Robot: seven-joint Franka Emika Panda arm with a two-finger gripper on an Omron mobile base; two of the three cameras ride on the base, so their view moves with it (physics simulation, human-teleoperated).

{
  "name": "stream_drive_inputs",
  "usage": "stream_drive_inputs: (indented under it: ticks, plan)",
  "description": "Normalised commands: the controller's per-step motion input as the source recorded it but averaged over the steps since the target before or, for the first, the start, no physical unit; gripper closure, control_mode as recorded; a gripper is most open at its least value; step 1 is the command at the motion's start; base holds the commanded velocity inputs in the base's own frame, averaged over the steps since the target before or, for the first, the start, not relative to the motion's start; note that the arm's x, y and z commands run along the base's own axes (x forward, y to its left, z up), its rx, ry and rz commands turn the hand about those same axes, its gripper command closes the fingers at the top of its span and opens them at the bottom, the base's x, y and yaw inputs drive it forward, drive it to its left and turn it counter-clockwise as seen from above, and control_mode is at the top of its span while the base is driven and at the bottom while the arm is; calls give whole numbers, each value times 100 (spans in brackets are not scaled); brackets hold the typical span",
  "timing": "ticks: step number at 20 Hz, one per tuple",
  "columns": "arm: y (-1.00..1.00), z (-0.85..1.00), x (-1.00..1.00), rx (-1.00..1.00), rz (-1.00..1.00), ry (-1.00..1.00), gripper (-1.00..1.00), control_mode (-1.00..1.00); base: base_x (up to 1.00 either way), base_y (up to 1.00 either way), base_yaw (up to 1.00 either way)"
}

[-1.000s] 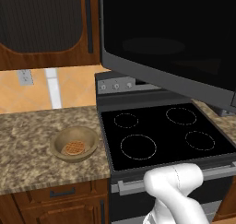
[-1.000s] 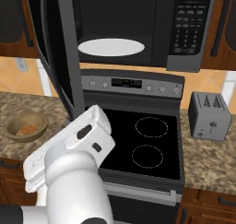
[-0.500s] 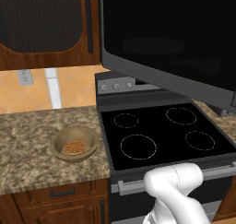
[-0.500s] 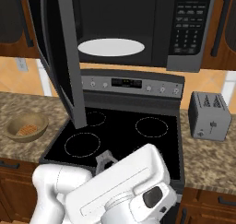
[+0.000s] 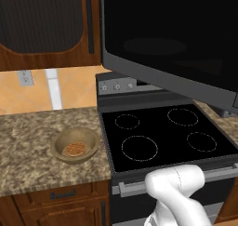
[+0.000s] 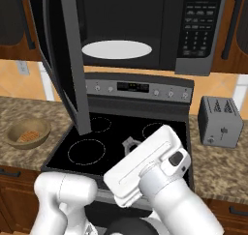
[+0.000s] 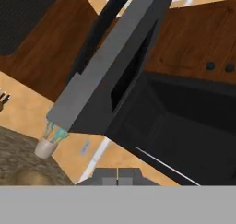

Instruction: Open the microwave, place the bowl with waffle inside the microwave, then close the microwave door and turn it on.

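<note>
We see the wide dark-grey microwave (image 6: 145, 31) across the top of the right base view, its black interior showing the white round turntable plate (image 6: 117, 49). The dark-grey framed microwave door (image 6: 63, 60) with its black glass window stands swung open at upper left of that frame; in the left base view it spans the upper right. The small tan-brown wooden bowl (image 5: 75, 145) sits on the speckled granite counter (image 5: 28, 141) at lower left, just beside the black-topped stove (image 5: 162, 136), with the orange-brown gridded waffle (image 5: 75, 149) inside it. The two-finger gripper (image 7: 118, 176) sits at the bottom centre of the hand view, clenched with nothing between its tips. A small grey toaster (image 6: 220, 121) stands at the right of the right base view.
</note>
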Motion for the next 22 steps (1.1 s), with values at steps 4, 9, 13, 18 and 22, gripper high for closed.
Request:
stream_drive_inputs:
  ticks: [4,9,13,18,22]
  plan:
    - [3,9,100,0,30,0,100,-100,0,0,0]
    - [1,44,66,0,39,0,100,-100,0,0,0]
    - [29,38,31,0,47,-1,100,-100,0,0,0]
    - [52,17,22,-2,44,-2,100,-100,0,0,0]
    - [47,24,51,0,38,0,100,-100,0,0,0]
